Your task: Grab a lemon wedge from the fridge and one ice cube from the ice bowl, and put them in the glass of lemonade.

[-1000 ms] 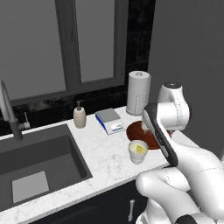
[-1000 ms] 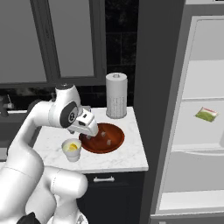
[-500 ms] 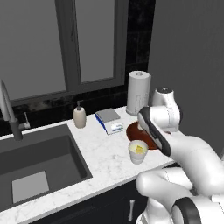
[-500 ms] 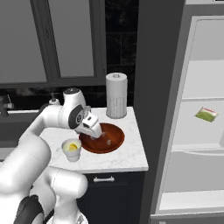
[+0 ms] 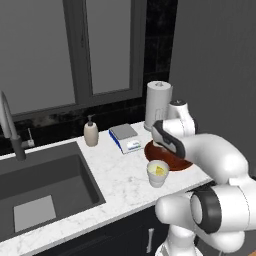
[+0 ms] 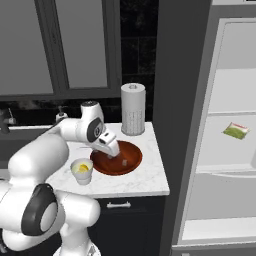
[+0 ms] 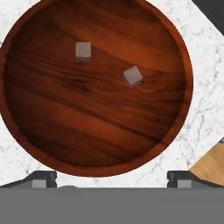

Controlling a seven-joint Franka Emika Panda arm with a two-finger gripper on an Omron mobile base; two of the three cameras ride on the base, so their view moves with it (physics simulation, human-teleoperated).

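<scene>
Two ice cubes (image 7: pixel 83 50) sit in the ice bowl (image 7: pixel 52 127), apart from each other – one is square-on in the hand view, the other (image 7: pixel 132 76) is turned at an angle nearer the bowl's middle. The gripper (image 7: pixel 109 179) hangs right above the bowl with its fingertips (image 7: pixel 41 179) spread wide, one at each lower corner of the hand view, and nothing between them. So the hand is wide open and empty.

In the right base view the gripper (image 6: pixel 111 149) is over the near-left part of the ice bowl (image 6: pixel 131 161), which sits on the white marble counter (image 6: pixel 145 177) just in front of the paper towel roll (image 6: pixel 133 109). The glass of lemonade (image 6: pixel 82 171) stands just left of the bowl, near the counter's front edge, and there's something bright yellow already in it – looks like the lemon wedge (image 6: pixel 82 168), though it's too small to be sure of the shape.

The fridge (image 6: pixel 220 130) is open on the right, white shelves showing, with a flat green-yellow packet (image 6: pixel 235 130) on one shelf.

From the left base view: a sink (image 5: pixel 40 195) with a dark faucet (image 5: pixel 10 127), a beige soap dispenser (image 5: pixel 90 132) to the right of it, and a small scale-like slab (image 5: pixel 125 137) between the dispenser and the paper towel roll (image 5: pixel 158 104).
</scene>
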